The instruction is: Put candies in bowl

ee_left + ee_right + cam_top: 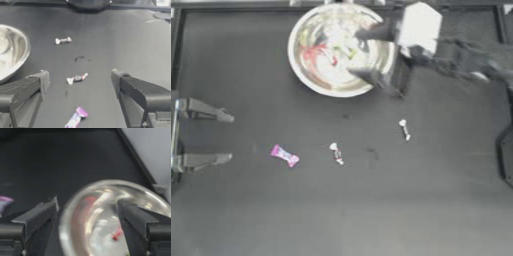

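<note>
Bowl (312, 75) shiny, silver, red candy (333, 61) inside.

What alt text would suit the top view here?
The right gripper hangs open over the silver bowl near the table's far edge, with red and yellow-green candy inside. Three candies lie on the table: pink-purple and two white. The left gripper waits open at the left.

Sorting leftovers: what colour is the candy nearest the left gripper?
Pink-purple candy; top view shows it best.
</note>
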Motion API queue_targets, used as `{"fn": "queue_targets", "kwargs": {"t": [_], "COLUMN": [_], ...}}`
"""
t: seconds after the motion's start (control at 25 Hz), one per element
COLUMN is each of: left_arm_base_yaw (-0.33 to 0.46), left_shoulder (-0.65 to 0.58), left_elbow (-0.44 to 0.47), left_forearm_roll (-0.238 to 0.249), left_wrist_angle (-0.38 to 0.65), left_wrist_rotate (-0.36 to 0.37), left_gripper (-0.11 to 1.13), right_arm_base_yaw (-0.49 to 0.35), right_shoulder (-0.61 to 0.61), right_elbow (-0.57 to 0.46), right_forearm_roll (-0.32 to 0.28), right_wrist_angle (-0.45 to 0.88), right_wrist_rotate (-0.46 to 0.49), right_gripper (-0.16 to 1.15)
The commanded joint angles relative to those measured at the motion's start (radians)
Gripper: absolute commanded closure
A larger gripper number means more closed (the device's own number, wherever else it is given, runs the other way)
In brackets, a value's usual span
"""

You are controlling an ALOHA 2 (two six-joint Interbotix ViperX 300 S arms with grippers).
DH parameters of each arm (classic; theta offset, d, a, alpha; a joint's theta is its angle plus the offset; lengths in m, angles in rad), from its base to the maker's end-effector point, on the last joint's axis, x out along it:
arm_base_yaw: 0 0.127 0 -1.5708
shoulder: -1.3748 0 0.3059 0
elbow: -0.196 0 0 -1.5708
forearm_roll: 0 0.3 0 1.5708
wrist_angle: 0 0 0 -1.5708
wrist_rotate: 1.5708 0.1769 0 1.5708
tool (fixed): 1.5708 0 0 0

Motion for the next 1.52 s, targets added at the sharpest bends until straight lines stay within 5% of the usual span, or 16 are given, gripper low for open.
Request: {"fn": "queue_targets", "kwargs": {"t": [0.04,0.4,0.8,1.2,1.52], "left_arm_base_yaw": [0.003,0.003,0.032,0.048,0.048], "left_shoulder": [0.005,0.008,0.051,0.325,0.526], "left_elbow": [-0.025,-0.049,-0.13,-0.318,-0.391], "left_forearm_roll": [0.0,0.002,0.014,0.147,0.163], "left_wrist_angle": [-0.005,0.011,0.239,0.485,0.502], "left_wrist_rotate": [0.002,0.005,0.006,0.025,0.057], "left_gripper": [-0.01,-0.01,-0.01,-0.01,-0.01], "right_arm_base_yaw": [0.058,0.164,0.236,0.249,0.25], "right_shoulder": [-0.152,-0.419,-0.565,-0.566,-0.566], "right_elbow": [0.081,0.319,0.428,0.446,0.451], "right_forearm_roll": [0.043,0.091,0.11,0.155,0.169], "right_wrist_angle": [-0.021,-0.104,-0.101,-0.098,-0.098], "right_wrist_rotate": [0.002,0.005,0.008,0.006,0.006], "right_gripper": [0.0,0.01,0.01,0.01,0.01]}}
